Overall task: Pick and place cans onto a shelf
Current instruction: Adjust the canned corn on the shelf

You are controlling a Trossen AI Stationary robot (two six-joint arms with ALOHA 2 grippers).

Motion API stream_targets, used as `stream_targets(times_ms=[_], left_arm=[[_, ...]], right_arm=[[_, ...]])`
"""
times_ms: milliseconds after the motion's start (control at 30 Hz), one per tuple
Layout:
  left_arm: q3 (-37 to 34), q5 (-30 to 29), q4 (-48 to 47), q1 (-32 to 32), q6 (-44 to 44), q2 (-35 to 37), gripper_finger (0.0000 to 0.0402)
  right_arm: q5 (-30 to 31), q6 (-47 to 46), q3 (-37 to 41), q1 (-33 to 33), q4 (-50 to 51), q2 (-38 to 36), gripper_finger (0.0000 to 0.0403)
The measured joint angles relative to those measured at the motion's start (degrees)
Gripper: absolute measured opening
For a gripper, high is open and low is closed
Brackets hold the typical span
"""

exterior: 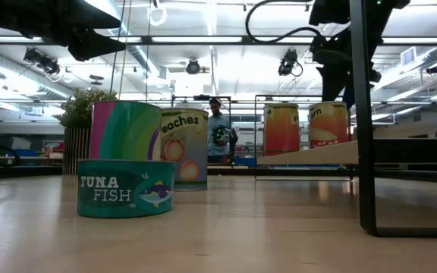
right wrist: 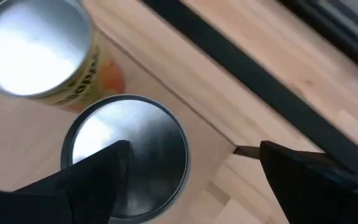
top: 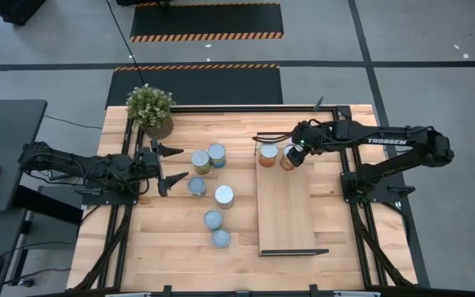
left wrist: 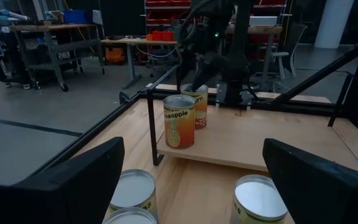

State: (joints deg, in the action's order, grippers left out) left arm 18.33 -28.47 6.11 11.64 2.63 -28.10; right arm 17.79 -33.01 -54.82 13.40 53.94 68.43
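Hands first: right hand (top: 290,156) is over the far end of the shelf (top: 286,216), fingers spread above a can top; right wrist view shows the left finger over that silvery-top can's lid, w/ gap only on the right side, not pinched. 2nd can (top: 268,153) w/ orange label stands just beside it on the shelf, also at the far end. Rest of shelf board is bare wood, black frame at its near end.

Left hand (top: 170,163) sits near the left edge of the bench (top: 171,239), fingers spread wide, holding nothing, pointing toward the loose cans.

Six cans stand on the bench between left hand and shelf: two (top: 209,158) touching, just beyond the left fingertips, one (top: 196,186) close by the near fingertip, one (top: 223,196) beside it toward the shelf, two more (top: 217,229) nearer the front edge. Potted plant (top: 151,109) at far-left corner of bench.

Low view: tuna fish can (exterior: 125,188) low in front, taller cans behind it.
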Motion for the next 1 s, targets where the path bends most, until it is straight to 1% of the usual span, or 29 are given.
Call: stream_targets(times_ms=[167, 300, 467, 600, 733, 867, 1000], left_arm=[[0.0, 0.0, 0.0, 0.0, 0.0, 0.0, 0.0389], [0.0, 0.0, 0.0, 0.0, -0.3, 0.0, 0.0389], [0.0, 0.0, 0.0, 0.0, -0.3, 0.0, 0.0389], [0.0, 0.0, 0.0, 0.0, 0.0, 0.0, 0.0389], [0.0, 0.0, 0.0, 0.0, 0.1, 0.0, 0.0389], [0.0, 0.0, 0.3, 0.0, -0.2, 0.0, 0.0389], [0.0, 0.0, 0.5, 0.0, -0.2, 0.0, 0.0389]], right_arm=[[-2.5, 0.6, -0.1, -0.1, -0.6, 1.5, 0.0374], [-7.1, 0.3, 0.0, -0.9, -1.0, 1.2, 0.0374], [-9.3, -1.5, 0.1, -3.8, -0.6, 1.0, 0.0374], [-8.8, -3.3, 0.2, -7.4, -2.7, 1.1, 0.0374], [-6.2, -4.6, 0.3, -10.5, -5.8, 2.1, 0.0374], [-4.3, -4.5, 0.0, -11.6, -8.0, 4.7, 0.0374], [-4.3, -3.4, 0.0, -11.6, -12.5, 7.4, 0.0374]])
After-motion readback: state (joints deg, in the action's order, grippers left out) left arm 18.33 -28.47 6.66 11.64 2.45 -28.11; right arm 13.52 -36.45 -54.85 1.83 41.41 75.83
